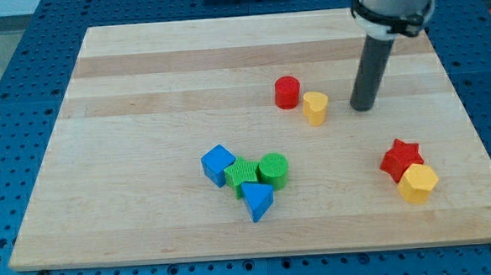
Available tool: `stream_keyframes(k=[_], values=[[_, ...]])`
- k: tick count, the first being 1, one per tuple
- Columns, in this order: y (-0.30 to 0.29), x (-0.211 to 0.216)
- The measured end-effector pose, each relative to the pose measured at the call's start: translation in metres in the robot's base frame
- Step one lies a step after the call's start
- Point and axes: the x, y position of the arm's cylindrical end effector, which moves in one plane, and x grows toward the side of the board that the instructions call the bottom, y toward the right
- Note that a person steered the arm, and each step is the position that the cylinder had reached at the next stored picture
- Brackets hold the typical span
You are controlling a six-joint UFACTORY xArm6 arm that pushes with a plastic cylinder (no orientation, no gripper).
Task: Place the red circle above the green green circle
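One red circle (287,92), upright cylinder.

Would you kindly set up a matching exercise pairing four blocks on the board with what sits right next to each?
Blocks:
1. red circle
2. green circle
3. red star
4. blue cube

Places:
A. beside the yellow hexagon
B. at the cluster's left end
C. above the blue triangle
D. left of the yellow heart

Pairs: 1-D, 2-C, 3-A, 4-B
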Motion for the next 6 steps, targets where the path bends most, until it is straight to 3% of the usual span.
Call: stream_keyframes(k=[2,6], values=[[-0.055,-0.032],[-0.098,-0.026]])
